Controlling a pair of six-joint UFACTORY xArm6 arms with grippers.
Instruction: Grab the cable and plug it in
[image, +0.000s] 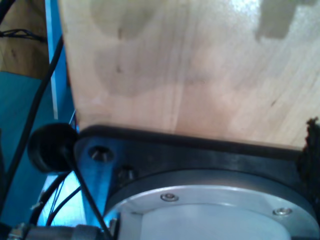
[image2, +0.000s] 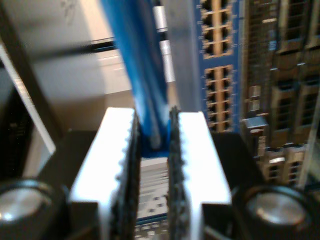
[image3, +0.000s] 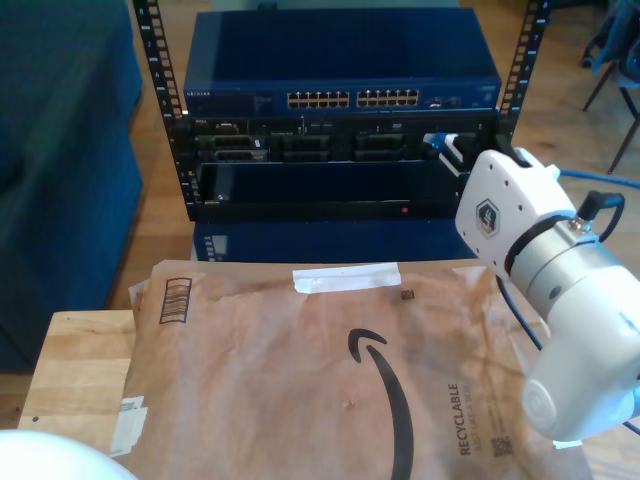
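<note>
Exterior view, from its left: a pale wooden table (image3: 75, 365) with visible grain shows bare at the near left corner, and most of its top is covered by a flat brown paper mailer (image3: 330, 375), creased, printed with a black curved arrow and sealed with a strip of pale tape at its far edge. Behind the table stands a black perforated rack (image3: 150, 60) carrying a dark blue network switch (image3: 340, 60) with two banks of small square ports along its front, and below it darker panels of connectors. At the exterior view's right a white, smooth, rounded arm (image3: 550, 300) reaches toward the rack's right end, above the mailer's right edge; a narrow strip at the table's left edge lies open.

My second gripper (image2: 154, 150) has white ribbed fingers (image2: 192, 150) with dark toothed inner faces, pressed in on the cable (image2: 142, 75), a thin bright-blue line pinched between them. From the jaws the cable runs back past the gripper, away from the rack face; its plug cannot be made out in the blur. Beside it the blue switch's port banks (image2: 217, 75) stand close, with a grey metal strip (image2: 180, 60) between cable and ports.

My first gripper's camera looks along a pale wood surface (image: 190, 70) and a black plate with a grey metal disc (image: 210, 210); whether its jaws are apart or together I cannot tell.
</note>
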